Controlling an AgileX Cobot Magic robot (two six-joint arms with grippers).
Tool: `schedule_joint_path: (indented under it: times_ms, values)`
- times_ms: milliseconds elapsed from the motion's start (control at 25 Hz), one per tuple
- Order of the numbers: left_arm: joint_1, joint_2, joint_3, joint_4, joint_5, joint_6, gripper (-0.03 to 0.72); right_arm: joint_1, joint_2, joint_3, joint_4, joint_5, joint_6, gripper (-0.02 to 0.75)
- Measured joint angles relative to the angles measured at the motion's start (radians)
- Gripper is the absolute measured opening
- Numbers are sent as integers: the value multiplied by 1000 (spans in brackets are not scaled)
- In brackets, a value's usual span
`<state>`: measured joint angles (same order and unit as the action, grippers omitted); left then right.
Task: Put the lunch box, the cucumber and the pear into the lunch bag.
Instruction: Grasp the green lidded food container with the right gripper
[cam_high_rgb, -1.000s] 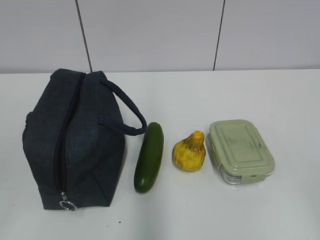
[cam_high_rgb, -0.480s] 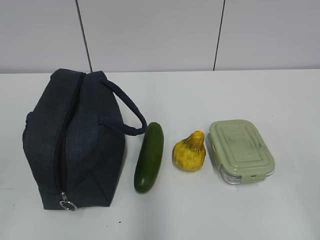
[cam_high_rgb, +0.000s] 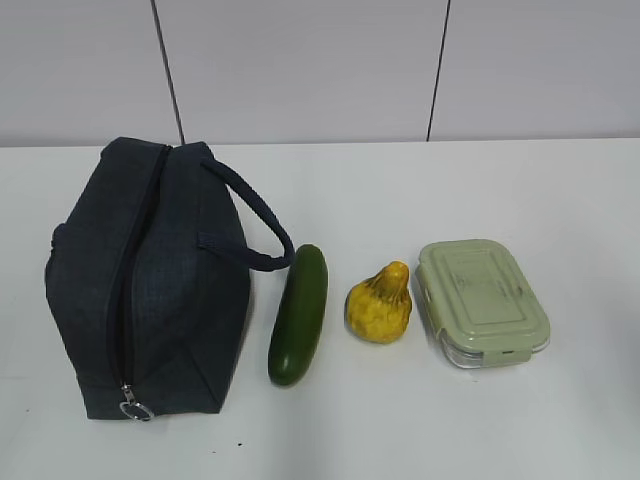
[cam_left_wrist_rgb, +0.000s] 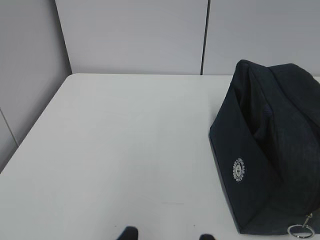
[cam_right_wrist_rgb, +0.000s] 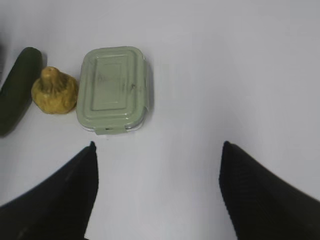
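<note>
The dark navy lunch bag (cam_high_rgb: 145, 280) stands at the left of the white table, its zipper closed and the ring pull (cam_high_rgb: 134, 409) at its near end. It also shows in the left wrist view (cam_left_wrist_rgb: 270, 155). The cucumber (cam_high_rgb: 299, 313), the yellow pear (cam_high_rgb: 380, 303) and the sage-green lunch box (cam_high_rgb: 482, 300) lie in a row to its right. In the right wrist view the lunch box (cam_right_wrist_rgb: 113, 88), pear (cam_right_wrist_rgb: 54, 91) and cucumber (cam_right_wrist_rgb: 17, 89) lie ahead. My right gripper (cam_right_wrist_rgb: 158, 145) is open, short of the lunch box. My left gripper (cam_left_wrist_rgb: 167, 234) is open over bare table, left of the bag.
The white table (cam_high_rgb: 400, 190) ends at a grey panelled wall (cam_high_rgb: 300, 70) behind. The table's left edge (cam_left_wrist_rgb: 35, 125) shows in the left wrist view. No arm shows in the exterior view.
</note>
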<state>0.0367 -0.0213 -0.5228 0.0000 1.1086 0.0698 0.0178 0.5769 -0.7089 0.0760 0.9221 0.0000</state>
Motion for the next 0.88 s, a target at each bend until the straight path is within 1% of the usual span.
schedule_joint_path:
  times_ms: [280,360,520,680,760,880]
  values:
    - [0,0,0,0,0,0,238,0,252,-159,110,-73,-21,586]
    - [0,0,0,0,0,0,238,0,297,-188,121,-87,-24,586]
    - [0,0,0,0,0,0,238,0,358,-196,128,-85,-26,586]
    - [0,0,0,0,0,0,238,0,439,-203,130,-121,-28,585]
    - [0,0,0,0,0,0,238,0,501,-222,130,-121,-38,573]
    - [0,0,0,0,0,0,238,0,597,-274,137,-94,-71,523]
